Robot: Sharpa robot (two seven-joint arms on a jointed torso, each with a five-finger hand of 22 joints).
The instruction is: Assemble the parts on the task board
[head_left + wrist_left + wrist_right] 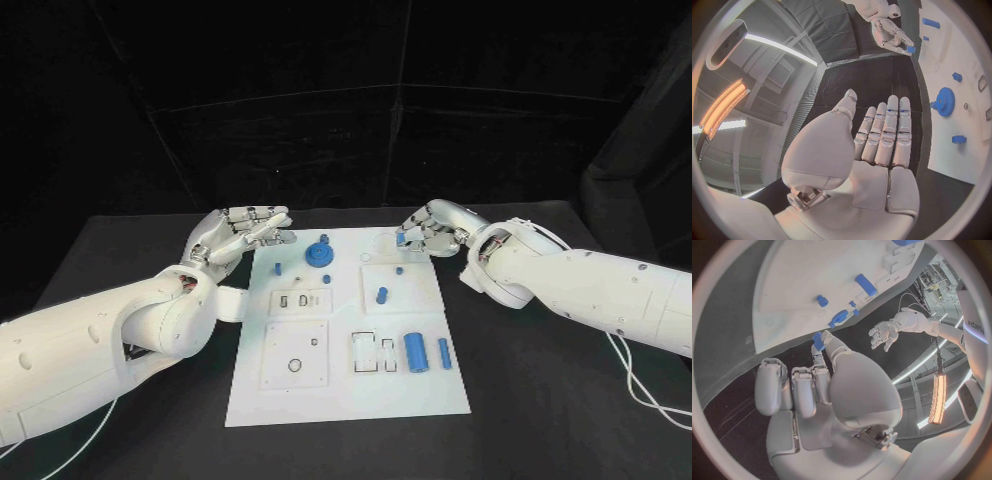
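Over board, right hand (pixel 430 228) pinches part (pixel 817 340).

Both hands flank the task board (pixel 346 395) — blue gear (pixel 319 254) stands between.

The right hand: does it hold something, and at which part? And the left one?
The right hand pinches a small blue part by its lower end, above the task board's far edge. The left hand holds nothing.

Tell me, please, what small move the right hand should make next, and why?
Probably lower the right hand toward the task board. It pinches a small blue part in its fingers above the board's far edge, not yet seated. The left hand hovers with nothing in it beside the blue gear.
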